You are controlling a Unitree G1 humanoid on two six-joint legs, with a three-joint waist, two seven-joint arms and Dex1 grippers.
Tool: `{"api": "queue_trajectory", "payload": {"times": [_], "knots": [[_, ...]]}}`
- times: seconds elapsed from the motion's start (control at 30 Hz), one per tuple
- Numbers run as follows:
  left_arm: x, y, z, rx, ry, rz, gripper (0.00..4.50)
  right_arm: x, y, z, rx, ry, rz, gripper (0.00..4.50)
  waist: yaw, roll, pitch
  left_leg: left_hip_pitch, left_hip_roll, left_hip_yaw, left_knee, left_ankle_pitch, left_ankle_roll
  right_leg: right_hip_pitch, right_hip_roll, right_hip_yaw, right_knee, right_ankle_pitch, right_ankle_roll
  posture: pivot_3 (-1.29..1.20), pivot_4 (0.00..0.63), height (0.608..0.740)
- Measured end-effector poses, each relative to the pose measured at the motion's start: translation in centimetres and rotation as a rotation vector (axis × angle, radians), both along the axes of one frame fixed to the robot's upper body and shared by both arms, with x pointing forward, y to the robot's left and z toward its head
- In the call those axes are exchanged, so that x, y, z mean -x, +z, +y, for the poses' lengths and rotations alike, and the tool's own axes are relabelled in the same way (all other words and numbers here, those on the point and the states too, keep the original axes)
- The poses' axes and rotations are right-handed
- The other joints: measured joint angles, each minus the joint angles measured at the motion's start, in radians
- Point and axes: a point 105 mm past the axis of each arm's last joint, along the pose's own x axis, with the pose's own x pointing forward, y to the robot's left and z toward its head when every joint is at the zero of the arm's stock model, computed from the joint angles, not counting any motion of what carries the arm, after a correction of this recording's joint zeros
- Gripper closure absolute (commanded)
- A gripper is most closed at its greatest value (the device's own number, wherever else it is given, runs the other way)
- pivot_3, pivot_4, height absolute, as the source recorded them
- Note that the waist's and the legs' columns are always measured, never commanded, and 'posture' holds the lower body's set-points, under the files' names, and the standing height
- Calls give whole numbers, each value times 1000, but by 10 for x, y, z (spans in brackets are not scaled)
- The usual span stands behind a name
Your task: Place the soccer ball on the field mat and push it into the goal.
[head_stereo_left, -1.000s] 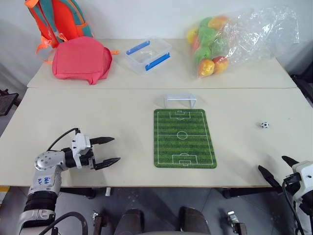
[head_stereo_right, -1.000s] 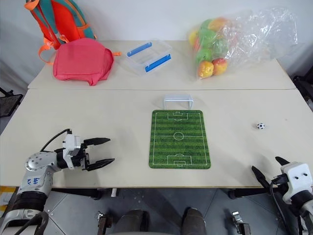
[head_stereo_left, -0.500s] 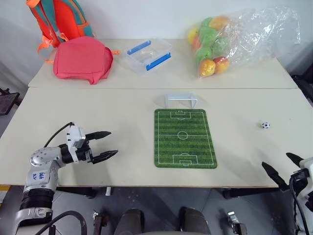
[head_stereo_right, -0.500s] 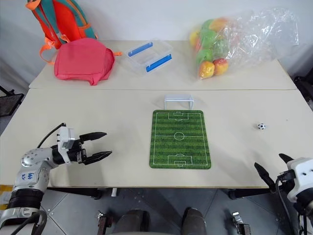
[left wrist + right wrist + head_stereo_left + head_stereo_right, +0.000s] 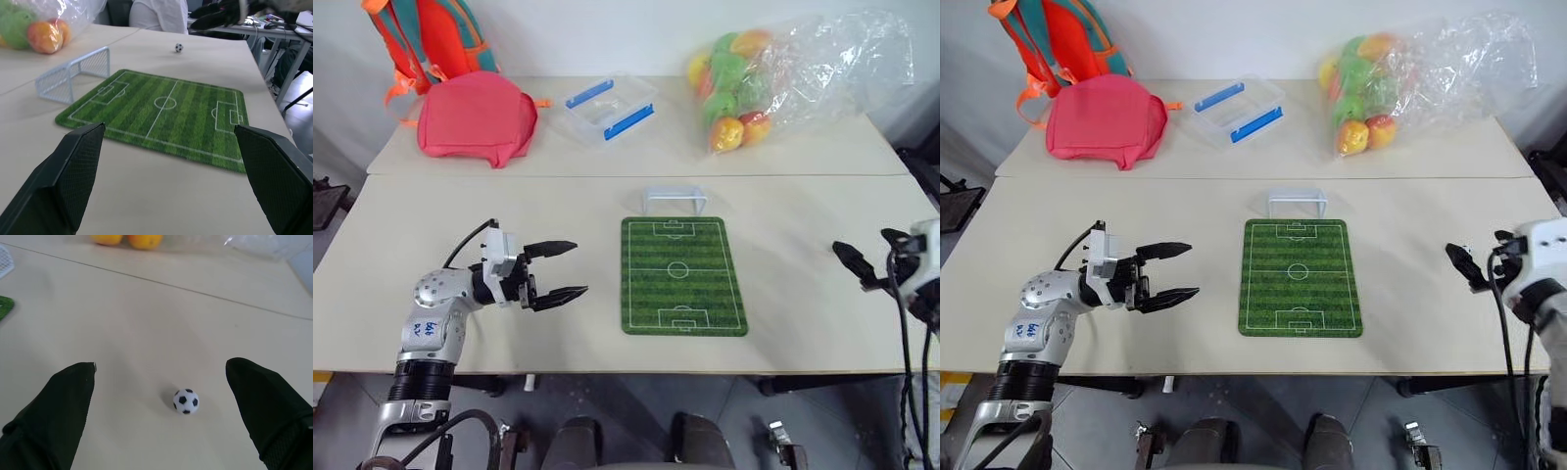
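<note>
Two open, empty hands, left hand (image 5: 566, 268) and right hand (image 5: 161, 396); blue writing, perhaps "lab", on left arm (image 5: 429, 328).

Between the spread fingers of my right pincer (image 5: 159, 406) only the soccer ball (image 5: 186, 401) lies on bare table (image 5: 146, 328); nothing blocks the way to it. Ahead of my left pincer (image 5: 566, 269), also open, the field mat (image 5: 683, 276) lies flat, no obstacle. The goal (image 5: 674, 198) stands at the mat's far end, and the fruit bag (image 5: 773, 73) is well beyond it.
</note>
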Motion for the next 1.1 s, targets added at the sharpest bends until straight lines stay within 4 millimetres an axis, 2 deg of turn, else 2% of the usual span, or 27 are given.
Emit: {"api": "queue_trajectory", "payload": {"times": [0.2,0.3,0.4,0.47,0.6,0.8,0.93,1.1], "knots": [[0,0,-1,0,4,4,0,-4,-8,-5,7,-11,23,33,9,0,0,-8,0,-1,4,0,0,-4,0,-2,0,0,0,0,150,740],[13,-6,2,-4,35,10,0,-25,-12,-9,-30,-26,33,33,-12,0,0,-8,0,0,6,-1,1,-3,0,-1,-1,2,0,0,150,740],[25,-16,2,-8,57,47,0,-37,-34,-19,-71,-77,99,33,-19,0,1,-8,2,-1,7,0,1,-4,1,-1,1,2,0,0,150,740],[27,-16,5,-12,73,49,0,-40,-45,-21,-93,-92,120,33,-17,1,1,-8,2,-1,7,0,0,-4,1,-1,2,2,-1,0,150,740],[26,-7,9,-19,94,19,0,-49,-45,-22,-91,-101,111,33,-19,1,1,-9,1,-1,11,0,1,-3,1,-1,1,3,-1,0,150,740],[26,-7,10,-19,106,24,0,-55,-46,-23,-123,-115,109,33,-19,1,1,-8,2,-1,11,0,1,-3,1,-1,1,3,-1,0,150,740],[26,-8,12,-26,109,27,0,-57,-47,-21,-133,-109,108,938,-19,1,1,-8,2,-1,11,0,1,-2,1,-1,2,3,-1,0,150,740],[26,-8,12,-25,112,25,0,-57,-49,-18,-143,-101,104,2631,-15,1,1,-8,2,-2,12,0,1,-2,1,-1,1,3,-1,0,150,740]]}}
